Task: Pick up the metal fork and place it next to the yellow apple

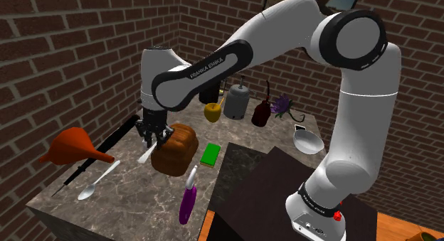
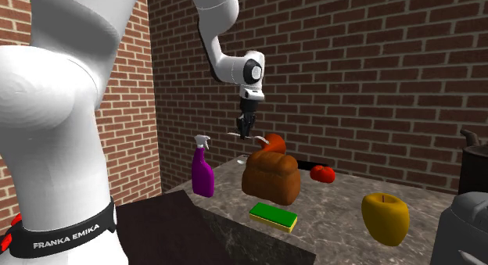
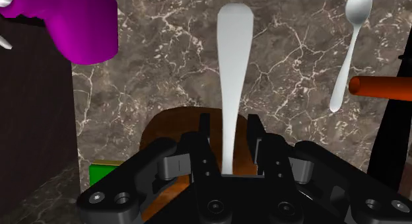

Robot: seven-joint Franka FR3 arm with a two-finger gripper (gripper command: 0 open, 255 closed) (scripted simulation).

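A slim silvery fork point(image 3: 233, 71) is clasped between my black gripper's point(image 3: 228, 153) fingers, its rounded handle end pointing away from the hand; the tines are hidden. In the shoulder view the gripper point(image 1: 154, 136) hangs over the marble counter beside a brown bread loaf point(image 1: 174, 148), with the fork point(image 1: 146, 156) slanting down out of it. The second exterior view shows the gripper point(image 2: 246, 130) raised above the loaf point(image 2: 270, 177). The yellow apple point(image 1: 212, 111) sits on the counter, to the second exterior view's right point(image 2: 385, 218), well away from the gripper.
A green sponge point(image 1: 210, 155), a purple spray bottle point(image 1: 188, 197), a spoon point(image 1: 96, 181), an orange funnel point(image 1: 71, 148) and a long black tool point(image 1: 99, 153) lie around the loaf. A grey kettle point(image 1: 236, 101), a dark vase point(image 1: 261, 113) and a tomato point(image 2: 322, 174) stand toward the brick wall.
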